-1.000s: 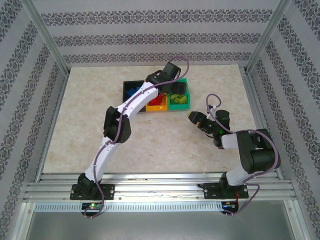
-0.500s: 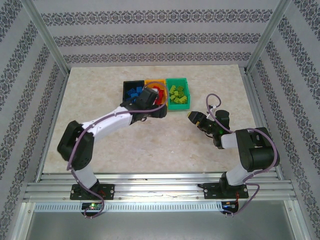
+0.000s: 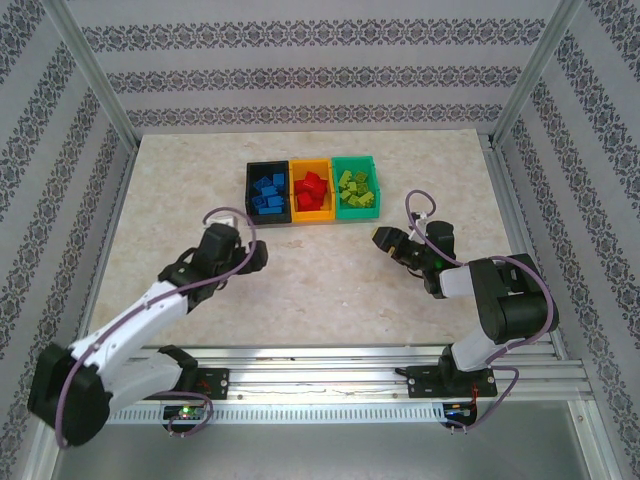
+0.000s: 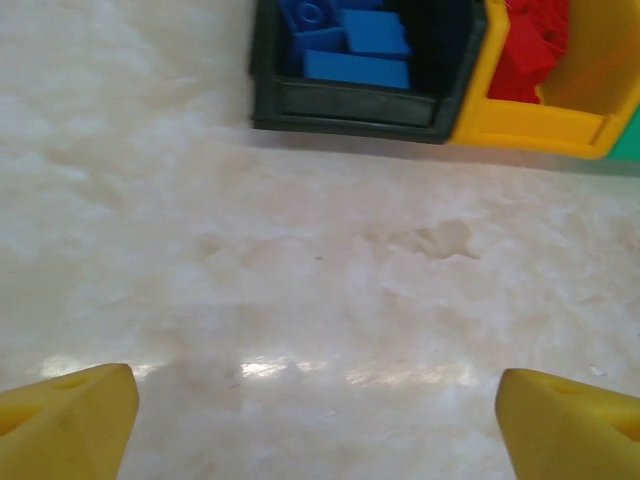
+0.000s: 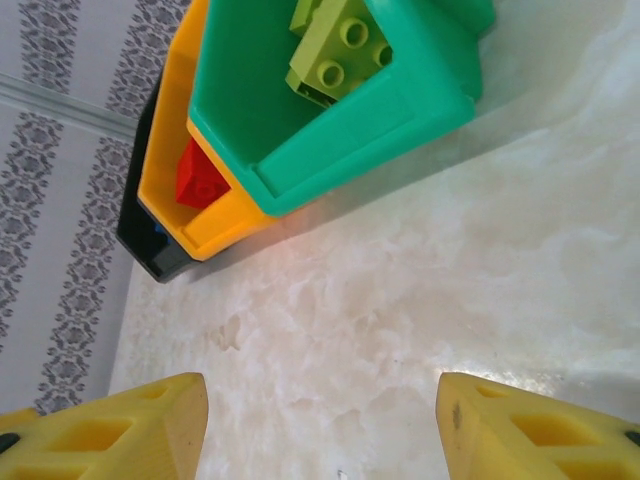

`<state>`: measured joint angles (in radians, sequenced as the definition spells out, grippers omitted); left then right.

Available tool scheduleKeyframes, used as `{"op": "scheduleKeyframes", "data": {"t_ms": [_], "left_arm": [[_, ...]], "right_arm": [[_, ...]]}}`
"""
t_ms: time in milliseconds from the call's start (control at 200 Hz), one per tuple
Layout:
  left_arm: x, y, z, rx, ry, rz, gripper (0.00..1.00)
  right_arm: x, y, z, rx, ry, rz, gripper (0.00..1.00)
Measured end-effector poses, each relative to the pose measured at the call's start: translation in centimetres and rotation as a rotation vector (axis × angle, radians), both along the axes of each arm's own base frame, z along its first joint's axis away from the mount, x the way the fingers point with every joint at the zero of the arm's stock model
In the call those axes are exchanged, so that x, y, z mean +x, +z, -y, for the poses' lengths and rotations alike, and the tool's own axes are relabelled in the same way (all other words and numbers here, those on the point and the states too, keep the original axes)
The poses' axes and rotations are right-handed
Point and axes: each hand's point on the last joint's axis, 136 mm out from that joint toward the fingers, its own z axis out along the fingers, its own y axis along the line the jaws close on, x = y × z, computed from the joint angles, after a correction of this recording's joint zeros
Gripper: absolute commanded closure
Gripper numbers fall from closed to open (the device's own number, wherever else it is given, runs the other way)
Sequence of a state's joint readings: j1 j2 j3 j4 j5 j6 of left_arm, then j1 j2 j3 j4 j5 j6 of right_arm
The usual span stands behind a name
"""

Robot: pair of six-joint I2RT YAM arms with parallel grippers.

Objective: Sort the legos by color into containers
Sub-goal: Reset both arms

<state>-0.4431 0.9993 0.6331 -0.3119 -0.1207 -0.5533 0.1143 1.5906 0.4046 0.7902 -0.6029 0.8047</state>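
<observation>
We are seeing blue legos (image 3: 268,192) resting in the black bin (image 3: 248,186), red legos (image 3: 310,189) the orange-yellow bin (image 3: 313,215), lime legos (image 3: 355,187) the green bin (image 3: 359,212). Left claw (image 3: 257,256) and right claw (image 3: 383,238) are hanging released.

Marbled tabletop (image 3: 300,290), ornate striped walls (image 3: 300,80)

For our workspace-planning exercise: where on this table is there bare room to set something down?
Bare tabletop left of the black bin, right of the green bin, and between left gripper and right gripper. Crowded: inside the bins.

containers (image 3: 313,216) — table (image 3: 330,290) rear, in row | legos (image 3: 311,190) inside | left hand (image 3: 258,256), right hand (image 3: 383,238) nearer
</observation>
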Motion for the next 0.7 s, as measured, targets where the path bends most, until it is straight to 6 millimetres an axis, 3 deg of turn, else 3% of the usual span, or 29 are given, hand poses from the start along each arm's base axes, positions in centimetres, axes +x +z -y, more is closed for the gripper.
{"op": "scheduleKeyframes", "data": {"t_ms": [150, 360, 520, 700], "left_arm": [[-0.8, 0.2, -3.3, -0.017, 0.085, 0.022, 0.02], [-0.5, -0.7, -5.0, 0.014, 0.1, -0.01, 0.0], [0.0, -1.1, -6.6, 0.062, 0.114, -0.025, 0.0], [1.5, -0.2, -8.3, 0.118, 0.135, 0.097, 0.0]], "right_arm": [[-0.2, -0.2, -0.1, -0.052, 0.003, 0.01, 0.38], [-1.1, 0.3, -1.0, -0.105, 0.047, 0.02, 0.37], [-1.4, 2.5, -0.9, -0.139, 0.063, 0.046, 0.36], [-1.2, 6.2, -0.2, -0.209, 0.065, 0.105, 0.35]]}}
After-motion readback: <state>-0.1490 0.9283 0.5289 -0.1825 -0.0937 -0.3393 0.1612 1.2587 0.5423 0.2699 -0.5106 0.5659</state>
